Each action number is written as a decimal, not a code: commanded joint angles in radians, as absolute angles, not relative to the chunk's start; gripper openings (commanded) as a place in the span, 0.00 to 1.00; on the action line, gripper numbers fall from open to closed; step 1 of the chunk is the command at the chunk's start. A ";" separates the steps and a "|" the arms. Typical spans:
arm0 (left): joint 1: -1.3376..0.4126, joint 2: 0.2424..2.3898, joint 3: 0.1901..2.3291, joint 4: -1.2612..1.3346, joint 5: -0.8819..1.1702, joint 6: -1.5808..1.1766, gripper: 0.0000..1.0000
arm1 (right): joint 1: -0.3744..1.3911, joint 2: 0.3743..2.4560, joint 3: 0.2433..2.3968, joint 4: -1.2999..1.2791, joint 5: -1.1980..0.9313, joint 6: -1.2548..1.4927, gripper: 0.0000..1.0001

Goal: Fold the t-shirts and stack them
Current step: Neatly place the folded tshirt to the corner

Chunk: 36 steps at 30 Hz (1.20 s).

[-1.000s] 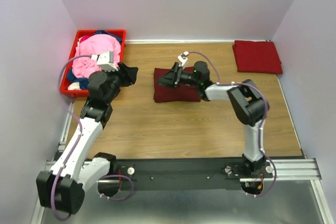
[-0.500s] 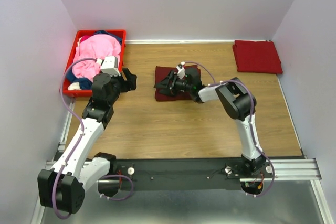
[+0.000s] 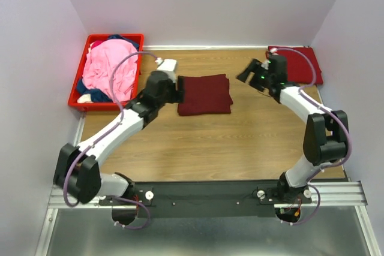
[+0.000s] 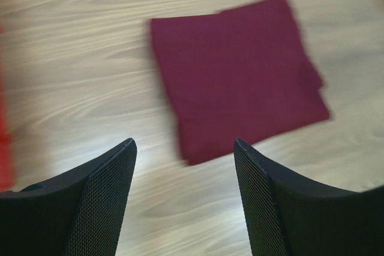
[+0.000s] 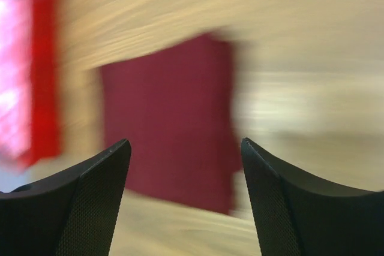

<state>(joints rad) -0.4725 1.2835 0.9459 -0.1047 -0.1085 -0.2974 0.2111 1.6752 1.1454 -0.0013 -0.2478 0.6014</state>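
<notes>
At the far left, the red crate (image 3: pixel 77 97) held a pink t-shirt (image 3: pixel 108 70) heaped over navy cloth (image 3: pixel 98 92). To its right, the left gripper (image 3: pixel 178 88) stood with jaws wide apart and empty, at the left edge of the folded maroon t-shirt (image 3: pixel 205 94), which lay flat on the wooden table (image 3: pixel 210 142). Further right, the right gripper (image 3: pixel 247 71) was likewise spread and holding nothing, near the folded red t-shirt (image 3: pixel 303 67) in the far right corner.
</notes>
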 commanded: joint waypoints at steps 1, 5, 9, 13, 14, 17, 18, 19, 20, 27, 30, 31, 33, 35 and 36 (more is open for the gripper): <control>-0.619 1.431 1.092 -0.163 -0.244 -0.252 0.75 | 0.092 1.608 1.048 -0.213 -0.086 0.482 0.83; -0.748 1.616 1.238 -0.199 -0.316 -0.213 0.75 | 0.005 1.575 0.997 -0.227 -0.072 0.498 0.85; -0.871 1.881 1.443 -0.296 -0.368 -0.184 0.66 | -0.043 1.571 0.985 -0.227 -0.072 0.544 0.87; -0.910 2.072 1.628 -0.341 -0.282 -0.144 0.59 | -0.075 1.563 0.976 -0.227 -0.064 0.548 0.88; -0.911 2.091 1.656 -0.342 -0.246 -0.138 0.58 | -0.078 1.563 0.974 -0.226 -0.064 0.549 0.88; -0.922 2.146 1.699 -0.348 -0.197 -0.127 0.59 | -0.081 1.572 0.971 -0.225 -0.078 0.548 0.88; -0.925 2.169 1.707 -0.348 -0.187 -0.129 0.58 | -0.081 1.578 0.976 -0.225 -0.081 0.548 0.88; -0.928 2.181 1.723 -0.348 -0.172 -0.130 0.59 | -0.081 1.589 0.976 -0.224 -0.090 0.548 0.88; -0.930 2.190 1.729 -0.344 -0.167 -0.132 0.59 | -0.081 1.595 0.977 -0.222 -0.106 0.548 0.88; -0.928 2.266 1.766 -0.341 -0.178 -0.141 0.59 | -0.083 1.632 0.979 -0.216 -0.166 0.548 0.87; -0.930 2.299 1.781 -0.368 -0.196 -0.147 0.54 | -0.081 1.637 0.977 -0.209 -0.189 0.545 0.88; -0.930 2.304 1.781 -0.373 -0.204 -0.150 0.49 | -0.083 1.638 0.977 -0.203 -0.196 0.542 0.87; -0.930 2.309 1.763 -0.379 -0.222 -0.166 0.43 | -0.081 1.647 0.977 -0.192 -0.225 0.535 0.87; -0.930 2.307 1.752 -0.380 -0.239 -0.175 0.42 | -0.081 1.652 0.977 -0.183 -0.244 0.534 0.87; -0.930 2.304 1.744 -0.377 -0.244 -0.176 0.39 | -0.081 1.654 0.977 -0.178 -0.251 0.534 0.87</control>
